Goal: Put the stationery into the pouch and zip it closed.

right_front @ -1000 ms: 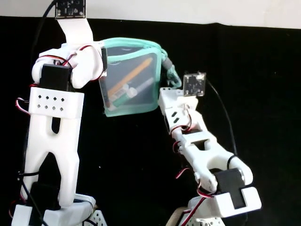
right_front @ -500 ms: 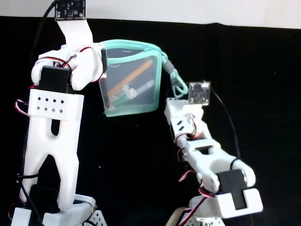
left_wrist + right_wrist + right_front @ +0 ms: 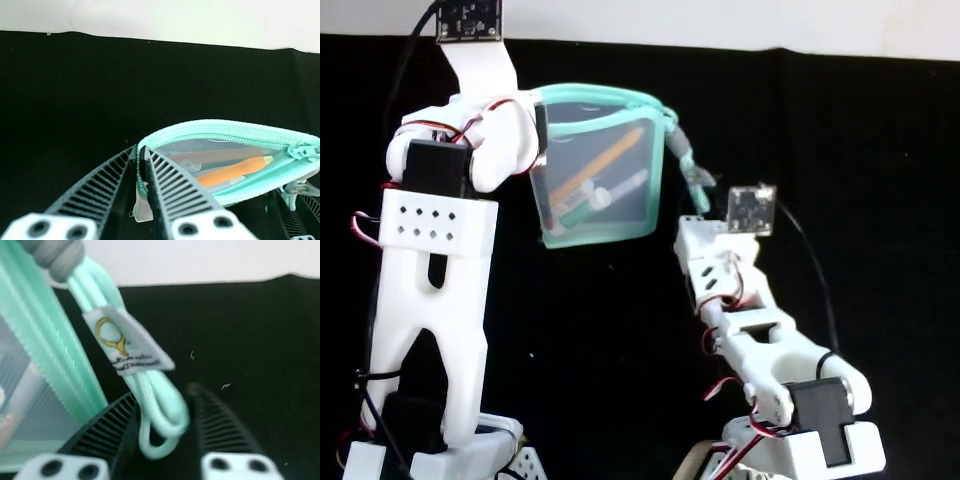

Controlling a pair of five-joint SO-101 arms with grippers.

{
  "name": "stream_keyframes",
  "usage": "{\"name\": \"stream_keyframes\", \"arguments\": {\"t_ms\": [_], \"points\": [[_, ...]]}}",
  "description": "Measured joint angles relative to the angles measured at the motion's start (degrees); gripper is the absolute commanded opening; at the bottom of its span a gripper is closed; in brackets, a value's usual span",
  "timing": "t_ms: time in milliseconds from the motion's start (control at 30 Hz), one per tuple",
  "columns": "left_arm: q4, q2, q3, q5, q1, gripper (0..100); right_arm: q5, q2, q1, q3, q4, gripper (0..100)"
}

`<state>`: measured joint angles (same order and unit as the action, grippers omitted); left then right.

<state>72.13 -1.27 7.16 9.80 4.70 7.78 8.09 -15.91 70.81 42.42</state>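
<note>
Mint-green pouch (image 3: 595,170) with a clear front hangs in the upper middle of the high view. An orange pencil (image 3: 603,158) and a white pen (image 3: 616,191) show inside it. The left gripper (image 3: 140,151) pinches the pouch's left edge, fingers pressed together on it. To the pouch's right, its mint cord loop (image 3: 167,416) dangles between the spread fingers of the right gripper (image 3: 163,394), above the black table (image 3: 880,150).

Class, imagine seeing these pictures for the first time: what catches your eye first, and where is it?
The mint-green pouch stands out against the black table, the left gripper clamped on one end. Through its clear side shows an orange pencil. At the zipper end, a pale green cord loop lies between the right gripper's parted fingers.
</note>
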Motion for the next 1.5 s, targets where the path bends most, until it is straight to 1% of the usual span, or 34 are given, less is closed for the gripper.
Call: {"name": "stream_keyframes", "arguments": {"t_ms": [133, 500, 700, 800, 933, 1033, 1133, 1267, 1500], "points": [[0.0, 0.0, 0.0, 0.0, 0.0, 1, 0.0, 0.0, -0.18, 0.26, 3.78, 1.1], [0.0, 0.0, 0.0, 0.0, 0.09, 1, 0.0, 0.09, 1.67, 0.26, 4.4, 1.1], [0.0, 0.0, 0.0, 0.0, 0.09, 1, 0.0, 5.71, 4.48, 2.29, 4.4, 1.1], [0.0, 0.0, 0.0, 0.0, 0.09, 1, -3.25, 10.37, 4.75, 5.71, 5.36, 0.7], [0.0, 0.0, 0.0, 0.0, 0.09, 1, -8.97, 16.88, 4.57, 10.55, 13.1, 0.5], [0.0, 0.0, 0.0, 0.0, 0.09, 1, -10.81, 21.1, 4.48, 11.43, 13.71, 0.5], [0.0, 0.0, 0.0, 0.0, 0.09, 1, -11.08, 25.41, 4.48, 11.43, 8.35, 0.5], [0.0, 0.0, 0.0, 0.0, 0.09, 1, -11.08, 30.24, 4.48, 9.67, -1.67, 0.5], [0.0, -0.09, -0.09, 0.0, 0.09, 1, -11.08, 34.11, 4.48, -1.49, -25.76, 0.5]]}}
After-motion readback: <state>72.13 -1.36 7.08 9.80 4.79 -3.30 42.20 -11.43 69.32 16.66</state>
